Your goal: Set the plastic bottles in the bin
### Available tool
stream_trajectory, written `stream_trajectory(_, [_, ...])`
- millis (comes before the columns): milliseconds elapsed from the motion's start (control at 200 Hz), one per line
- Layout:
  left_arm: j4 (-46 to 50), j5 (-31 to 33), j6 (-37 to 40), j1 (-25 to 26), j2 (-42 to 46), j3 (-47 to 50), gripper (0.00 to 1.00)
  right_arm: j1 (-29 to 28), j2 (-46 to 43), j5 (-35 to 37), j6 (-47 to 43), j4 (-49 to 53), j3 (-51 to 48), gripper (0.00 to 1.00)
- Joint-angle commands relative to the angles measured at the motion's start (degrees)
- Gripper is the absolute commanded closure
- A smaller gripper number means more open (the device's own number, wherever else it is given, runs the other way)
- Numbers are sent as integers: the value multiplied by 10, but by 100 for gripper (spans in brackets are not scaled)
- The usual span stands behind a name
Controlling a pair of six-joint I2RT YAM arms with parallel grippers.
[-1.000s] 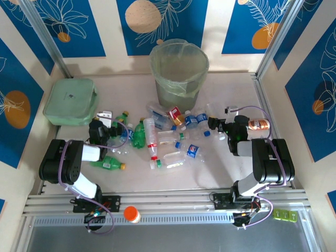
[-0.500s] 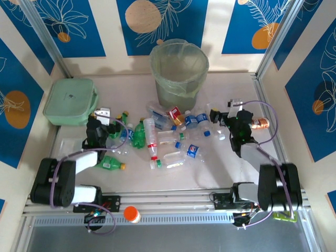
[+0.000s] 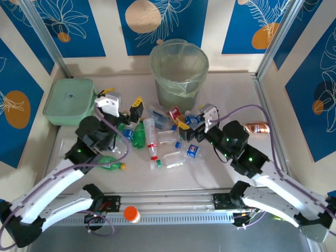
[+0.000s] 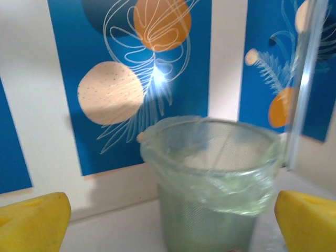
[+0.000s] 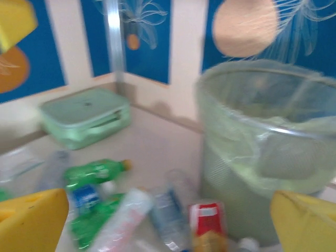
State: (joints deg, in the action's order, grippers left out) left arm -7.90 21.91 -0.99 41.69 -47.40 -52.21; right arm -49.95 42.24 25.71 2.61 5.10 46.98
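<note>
Several plastic bottles lie scattered mid-table: a green one (image 3: 139,134), a clear one with red bands (image 3: 150,139), a blue-labelled one (image 3: 192,151) and another green one (image 3: 107,164). The bin (image 3: 178,68) stands behind them with its pale green liner. My left gripper (image 3: 123,97) hovers open above the bottles' left end, facing the bin (image 4: 215,173), nothing between its yellow fingers (image 4: 31,223). My right gripper (image 3: 193,116) hovers open over the pile's right side. It looks over a green bottle (image 5: 89,170) and a red-labelled bottle (image 5: 207,223) toward the bin (image 5: 273,152).
A flat mint-green box (image 3: 71,101) lies at the back left, also in the right wrist view (image 5: 86,115). An orange can (image 3: 257,127) rests by the right wall. An orange-capped item (image 3: 131,213) sits on the front rail. Metal posts frame the back corners.
Both arms have unfolded from their tucked poses and reached forward. Each gripper has risen and moved toward the bin, over the bottle pile. The bottles have not moved.
</note>
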Motion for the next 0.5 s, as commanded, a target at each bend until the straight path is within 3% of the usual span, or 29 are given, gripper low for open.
stream_trajectory(0, [333,24,-174,8,32,-79,1,-31,-45,110,185,266,78,1])
stream_trajectory(55, [407,39,-219,8,53,-100,1,-8,-74,28,217,299,78,1])
stream_trajectory(105, [435,86,-297,7,84,-84,1,22,-98,-54,226,298,69,0])
stream_trajectory(140, [431,81,-315,4,106,-70,1,41,-98,-78,246,316,75,1])
stream_trajectory(230, [470,75,-355,1,117,-77,1,71,-44,-38,323,423,129,2])
stream_trajectory(340, [634,120,-472,-3,65,-123,1,73,39,41,412,559,194,3])
stream_trajectory(420, [774,134,-593,-21,15,-148,1,67,60,30,445,568,193,14])
stream_trajectory(495, [828,101,-663,-49,-8,-147,1,56,62,-3,451,529,167,22])
